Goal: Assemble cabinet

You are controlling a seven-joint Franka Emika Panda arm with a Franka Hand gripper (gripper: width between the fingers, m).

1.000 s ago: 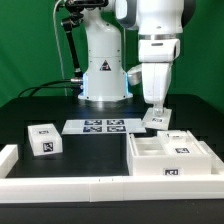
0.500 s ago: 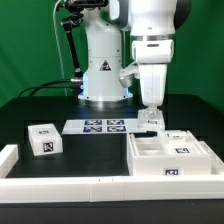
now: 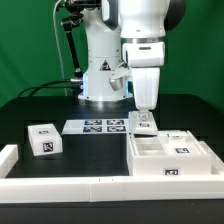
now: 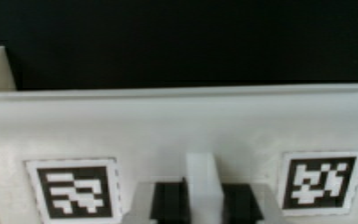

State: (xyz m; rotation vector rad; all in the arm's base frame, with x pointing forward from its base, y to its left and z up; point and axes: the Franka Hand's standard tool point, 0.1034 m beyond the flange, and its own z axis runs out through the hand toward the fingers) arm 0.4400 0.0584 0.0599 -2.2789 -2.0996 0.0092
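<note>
My tool (image 3: 144,114) is gripping a tagged panel (image 3: 146,126) by the cabinet (image 3: 170,160); one block (image 3: 43,141) is lying loose; much remaining.

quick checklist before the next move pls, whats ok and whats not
1. Gripper shut on the tagged white part: ok, the fingers press its thin ridge in the wrist view.
2. Part lifted off the table: cannot tell.
3. Cabinet shell lying open side up: ok.
4. Drawer block away from the gripper: ok, it sits far to the exterior view's left.
</note>
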